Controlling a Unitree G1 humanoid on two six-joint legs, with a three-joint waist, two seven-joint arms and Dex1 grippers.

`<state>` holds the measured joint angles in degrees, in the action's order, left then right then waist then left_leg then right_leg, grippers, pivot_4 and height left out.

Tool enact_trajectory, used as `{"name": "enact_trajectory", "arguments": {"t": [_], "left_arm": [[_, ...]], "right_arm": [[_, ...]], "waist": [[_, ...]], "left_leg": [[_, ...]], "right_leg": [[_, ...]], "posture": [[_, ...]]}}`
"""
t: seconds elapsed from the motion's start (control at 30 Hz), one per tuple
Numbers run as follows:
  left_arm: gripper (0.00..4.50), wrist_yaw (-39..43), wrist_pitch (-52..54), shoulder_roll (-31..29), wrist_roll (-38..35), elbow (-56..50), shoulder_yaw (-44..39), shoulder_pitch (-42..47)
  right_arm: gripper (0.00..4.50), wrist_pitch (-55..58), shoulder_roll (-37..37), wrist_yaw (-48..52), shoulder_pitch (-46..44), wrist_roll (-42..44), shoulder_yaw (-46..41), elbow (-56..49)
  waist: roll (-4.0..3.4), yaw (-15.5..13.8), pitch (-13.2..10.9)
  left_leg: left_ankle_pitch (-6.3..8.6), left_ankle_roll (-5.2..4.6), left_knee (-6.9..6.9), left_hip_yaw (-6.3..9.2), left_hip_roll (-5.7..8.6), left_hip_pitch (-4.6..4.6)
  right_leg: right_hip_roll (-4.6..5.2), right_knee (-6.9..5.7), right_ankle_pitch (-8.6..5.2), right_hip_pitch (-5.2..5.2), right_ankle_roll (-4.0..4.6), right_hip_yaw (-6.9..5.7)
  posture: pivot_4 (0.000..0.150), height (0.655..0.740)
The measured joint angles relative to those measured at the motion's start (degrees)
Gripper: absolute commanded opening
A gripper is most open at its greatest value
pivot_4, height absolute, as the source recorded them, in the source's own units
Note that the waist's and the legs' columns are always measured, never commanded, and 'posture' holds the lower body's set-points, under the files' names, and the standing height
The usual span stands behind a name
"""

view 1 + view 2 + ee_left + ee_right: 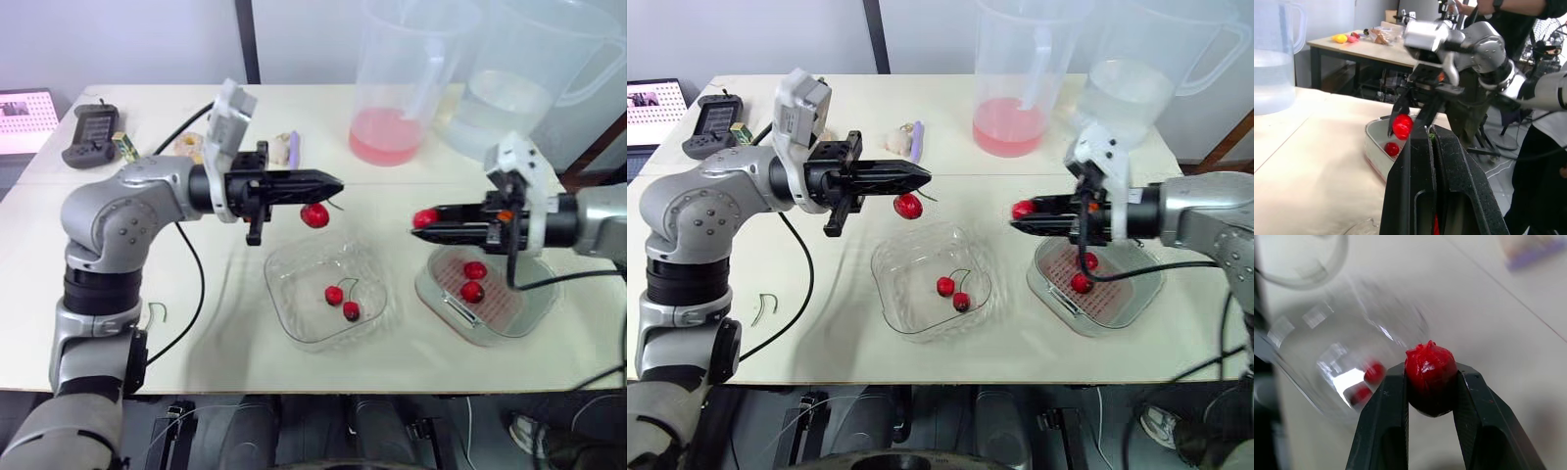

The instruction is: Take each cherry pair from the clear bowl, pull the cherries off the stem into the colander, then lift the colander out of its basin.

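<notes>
Cherries sit apart: the right gripper (429, 219) pinches a loose cherry (1430, 377) over the edge of the colander (437, 294) (two more lie inside). The left gripper (333, 184) clamps the stem (333, 203), its hanging cherry (314, 215) above the clear bowl (282, 272), which holds one pair (343, 299).

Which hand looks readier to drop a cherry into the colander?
The right hand: it pinches a loose cherry right at the colander. The left hand hangs farther off, by the clear bowl.

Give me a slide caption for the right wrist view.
Right gripper pinching a single cherry, with the clear bowl and its cherry pair beyond.
</notes>
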<state>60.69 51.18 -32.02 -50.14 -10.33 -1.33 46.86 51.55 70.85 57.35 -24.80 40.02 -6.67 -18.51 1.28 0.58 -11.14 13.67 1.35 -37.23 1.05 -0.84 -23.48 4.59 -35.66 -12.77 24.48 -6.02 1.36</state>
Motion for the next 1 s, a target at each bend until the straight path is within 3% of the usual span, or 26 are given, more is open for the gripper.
{"name": "enact_trajectory", "arguments": {"t": [0.13, 0.33, 0.43, 0.6, 0.87, 1.0], "left_arm": [[0.0, 0.0, -0.9, -0.4, 0.4, 0.1, -0.1, -1.6], [0.0, 0.0, -1.8, -0.4, 1.0, 0.0, 0.0, -1.6], [0.0, 0.0, -1.8, -0.4, 1.0, 0.0, 0.2, -1.6], [0.0, 0.0, -1.8, -0.4, 1.0, 0.0, 0.5, -1.6], [0.0, 0.0, -1.8, 0.1, 1.0, 0.0, 0.6, -1.4], [0.0, 0.0, -1.7, 0.8, 0.9, 0.0, 0.6, -1.1]], "right_arm": [[1.21, -10.1, 5.7, 3.9, 8.9, -10.8, 1.4, 6.0], [1.21, -16.2, 5.2, 5.4, 13.1, -17.3, 3.3, 7.1], [2.1, -17.0, 4.4, 5.4, 13.8, -18.9, 3.9, 7.1], [4.45, -16.4, 3.9, 5.9, 13.8, -19.0, 3.5, 6.9], [4.45, -13.0, 4.3, 9.4, 11.0, -15.7, -1.7, 6.1], [4.45, -6.6, 2.0, 10.2, 6.4, -7.5, -5.2, 3.3]], "waist": [[0.0, 0.5, 0.0], [-0.04, 0.4, 0.0], [-0.04, 0.2, 0.0], [-0.04, 0.2, 0.0], [-0.04, 0.2, 0.0], [-0.03, 0.3, 0.0]], "left_leg": [[0.0, 0.0, 0.02, -0.07, -0.02, 0.03], [0.0, 0.0, 0.04, -0.06, -0.03, 0.07], [0.0, 0.0, 0.04, -0.06, -0.02, 0.04], [0.0, 0.0, 0.03, -0.05, -0.01, 0.04], [0.0, 0.0, 0.04, -0.04, -0.02, 0.04], [0.0, 0.0, 0.04, -0.03, -0.03, 0.05]], "right_leg": [[-0.01, 0.07, 0.02, -0.03, 0.0, 0.04], [-0.03, 0.04, 0.02, -0.02, 0.0, 0.05], [-0.01, 0.07, 0.02, -0.03, 0.0, 0.05], [-0.01, 0.07, 0.02, -0.03, 0.0, 0.05], [-0.02, 0.06, 0.02, -0.03, 0.0, 0.04], [-0.03, 0.05, 0.03, -0.03, 0.01, 0.04]], "posture": [[0.15, 0.74], [0.15, 0.74], [0.15, 0.74], [0.15, 0.74], [0.15, 0.74], [0.15, 0.74]]}}
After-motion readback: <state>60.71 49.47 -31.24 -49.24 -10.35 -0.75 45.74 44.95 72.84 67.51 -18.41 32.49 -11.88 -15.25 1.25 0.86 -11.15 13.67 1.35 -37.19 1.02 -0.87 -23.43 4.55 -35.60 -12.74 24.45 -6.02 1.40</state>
